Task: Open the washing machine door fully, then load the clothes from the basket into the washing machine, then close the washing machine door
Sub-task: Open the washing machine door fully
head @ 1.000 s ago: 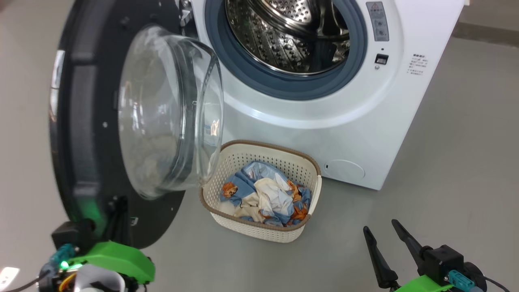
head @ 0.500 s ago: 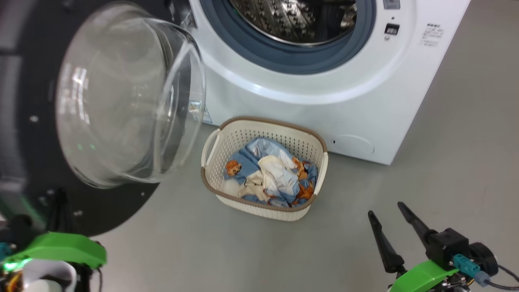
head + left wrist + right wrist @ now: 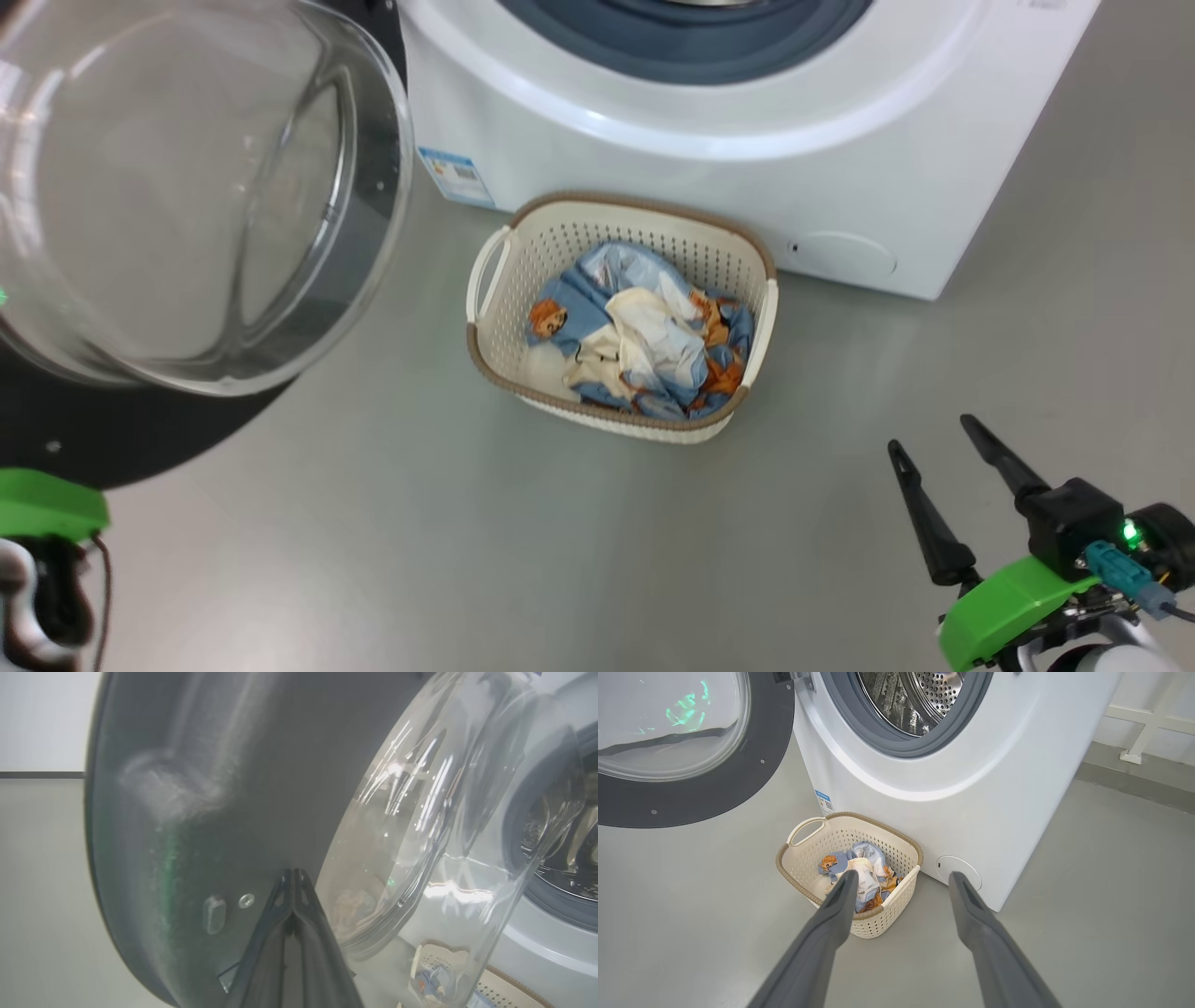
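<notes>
The washing machine door (image 3: 187,187) stands swung out at the left, its glass bowl bulging over a black rim. My left gripper (image 3: 293,871) is shut with nothing in it, its tips at the black inner face of the door (image 3: 210,765). The white washing machine (image 3: 747,168) is at the top, and its steel drum (image 3: 915,700) is open to view. In front of it on the floor sits the cream basket (image 3: 644,201), holding the blue, orange and cream clothes (image 3: 644,345). My right gripper (image 3: 931,434) hovers open to the lower right of the basket, apart from it; its own view looks towards the clothes (image 3: 864,877).
Grey floor (image 3: 467,541) lies bare between the basket and my right gripper. A blue label (image 3: 455,175) and a round cap (image 3: 845,255) sit low on the machine's front. A white frame (image 3: 1148,723) stands against the wall behind the machine's right side.
The head camera has tilted down, so the picture shifted up. The door has swung further left, clear of the basket's left handle. My left arm went left with it; the right gripper stays open.
</notes>
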Tool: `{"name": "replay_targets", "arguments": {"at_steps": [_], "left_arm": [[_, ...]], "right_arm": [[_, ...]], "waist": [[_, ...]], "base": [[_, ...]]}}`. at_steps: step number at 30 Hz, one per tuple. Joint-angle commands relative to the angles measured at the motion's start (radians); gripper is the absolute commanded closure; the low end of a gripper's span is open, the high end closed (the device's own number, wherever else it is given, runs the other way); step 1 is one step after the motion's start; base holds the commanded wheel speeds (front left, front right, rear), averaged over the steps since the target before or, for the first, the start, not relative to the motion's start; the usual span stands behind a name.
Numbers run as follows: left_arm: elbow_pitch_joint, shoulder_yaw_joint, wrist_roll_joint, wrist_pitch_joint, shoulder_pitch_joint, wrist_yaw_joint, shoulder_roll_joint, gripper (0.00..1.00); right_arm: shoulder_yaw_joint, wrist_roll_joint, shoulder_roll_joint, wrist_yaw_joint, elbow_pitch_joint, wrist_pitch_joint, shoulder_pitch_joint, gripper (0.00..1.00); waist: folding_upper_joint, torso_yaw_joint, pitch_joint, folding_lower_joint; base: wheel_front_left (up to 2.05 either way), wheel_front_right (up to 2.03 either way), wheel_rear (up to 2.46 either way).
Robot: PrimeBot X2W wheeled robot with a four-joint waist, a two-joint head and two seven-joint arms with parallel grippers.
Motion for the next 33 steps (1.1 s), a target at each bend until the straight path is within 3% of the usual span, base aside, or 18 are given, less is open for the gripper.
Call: {"name": "replay_targets", "arguments": {"at_steps": [1, 18, 33], "left_arm": [[0.001, 0.057, -0.011, -0.015, -0.054, -0.007, 0.074, 1.0], [0.22, 0.115, -0.032, -0.042, -0.225, -0.08, 0.135, 1.0], [0.272, 0.185, 0.035, -0.045, -0.262, -0.132, 0.098, 1.0]], "right_arm": [[0.022, -0.008, -0.011, 0.002, -0.045, 0.008, -0.012, 0.0], [-0.026, -0.014, -0.085, 0.002, -0.178, 0.1, 0.029, 0.0], [-0.039, -0.012, -0.077, 0.002, -0.185, 0.1, 0.035, 0.0]], "waist": [[-0.0001, 0.008, 0.041, 0.0001], [-0.0001, 0.033, 0.154, 0.0001], [-0.0001, 0.039, 0.146, 0.0001]], "base": [[0.0, 0.0, 0.0], [0.0, 0.0, 0.0], [0.0, 0.0, 0.0]]}}
